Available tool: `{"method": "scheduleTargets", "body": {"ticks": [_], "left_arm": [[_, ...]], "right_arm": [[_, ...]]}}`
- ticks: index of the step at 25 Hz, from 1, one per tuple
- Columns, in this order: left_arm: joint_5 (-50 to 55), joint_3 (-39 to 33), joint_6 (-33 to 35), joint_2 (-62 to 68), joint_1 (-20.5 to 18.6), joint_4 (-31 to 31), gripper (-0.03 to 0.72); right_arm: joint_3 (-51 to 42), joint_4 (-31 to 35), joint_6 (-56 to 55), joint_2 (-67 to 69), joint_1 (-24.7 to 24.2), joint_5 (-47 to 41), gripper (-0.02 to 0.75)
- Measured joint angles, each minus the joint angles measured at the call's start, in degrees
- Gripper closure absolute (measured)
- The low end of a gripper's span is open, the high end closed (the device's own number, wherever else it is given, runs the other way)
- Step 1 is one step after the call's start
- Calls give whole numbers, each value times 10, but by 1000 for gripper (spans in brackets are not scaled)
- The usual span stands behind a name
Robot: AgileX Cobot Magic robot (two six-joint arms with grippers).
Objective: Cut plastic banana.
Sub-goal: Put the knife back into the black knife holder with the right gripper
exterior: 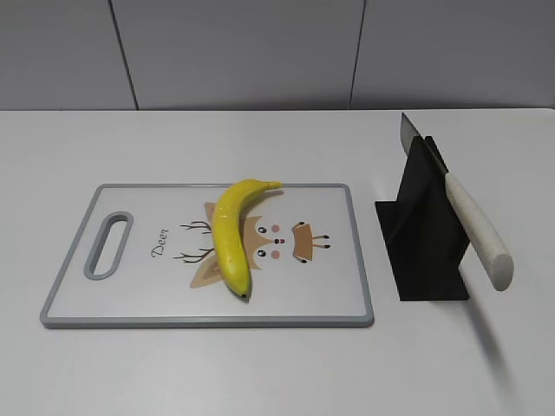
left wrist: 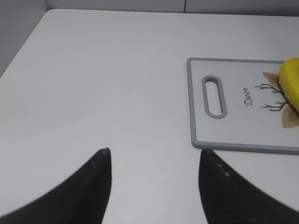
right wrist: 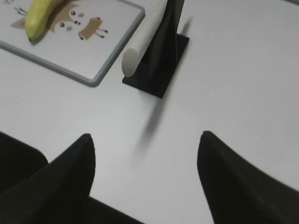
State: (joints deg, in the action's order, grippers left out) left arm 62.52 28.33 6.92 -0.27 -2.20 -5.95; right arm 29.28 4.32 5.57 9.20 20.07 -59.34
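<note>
Evidently nothing is cut yet: the glossy yellow plastic banana (exterior: 234, 237) lies whole across the grey-rimmed white cutting board (exterior: 338, 251), and the white-handled knife (exterior: 473, 230) rests in its black stand (exterior: 425, 251) right of that board. Left fingers (left wrist: 100, 182) and right fingers (right wrist: 77, 172) are spread wide, empty, above the white surface (exterior: 260, 373).

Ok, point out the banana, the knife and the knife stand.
plastic banana (exterior: 229, 238): exterior view, middle of its body.
knife (exterior: 477, 232): exterior view, white handle.
knife stand (exterior: 425, 234): exterior view, black upright face.
</note>
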Motion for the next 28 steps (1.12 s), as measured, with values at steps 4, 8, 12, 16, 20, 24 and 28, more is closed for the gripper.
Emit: {"method": "scheduleTargets", "body": {"ticks": [4,8,12,16,20,24,28], "left_arm": [[0,0,0,0,0,0,108],[-1,0,0,0,0,-1,108],[-1,0,0,0,0,-1,108],[-1,0,0,0,0,-1,108],[-1,0,0,0,0,-1,108],[-1,0,0,0,0,-1,108],[-1,0,0,0,0,-1,108]], "right_arm": [[-1,0,0,-78,0,0,204],[-1,-15,-18,-96,0,-2,203],[-2,-22,-27,-96,0,-2,203],[-2,-23,-28,-96,-4,-2,203],[-2,-18,-28,-96,-59,-2,204],[-2,-14,-29,-96,-139,-2,204],[-2,-14,-29,-96,-154,-2,204]]}}
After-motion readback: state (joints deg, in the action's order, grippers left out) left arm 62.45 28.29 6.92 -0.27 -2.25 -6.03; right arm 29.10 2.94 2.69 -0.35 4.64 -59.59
